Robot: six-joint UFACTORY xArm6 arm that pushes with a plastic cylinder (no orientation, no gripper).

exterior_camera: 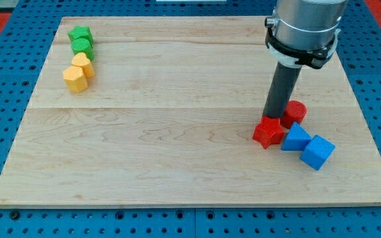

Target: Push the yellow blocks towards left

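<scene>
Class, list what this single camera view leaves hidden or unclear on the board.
1. My tip: its very end and any contact are hidden behind the red star block.
2. Red round block: partly covered by the rod.
3. Arm: cut off by the view's top.
4. Upper yellow block: shape unclear, overlapped by the lower yellow block.

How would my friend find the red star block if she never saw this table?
Start at the big wooden board and go to its right side, where my tip touches down. The red star block sits right at the tip, leftmost in that cluster. Its spiky points set it apart from the rounder red block and the two blue blocks.
</scene>
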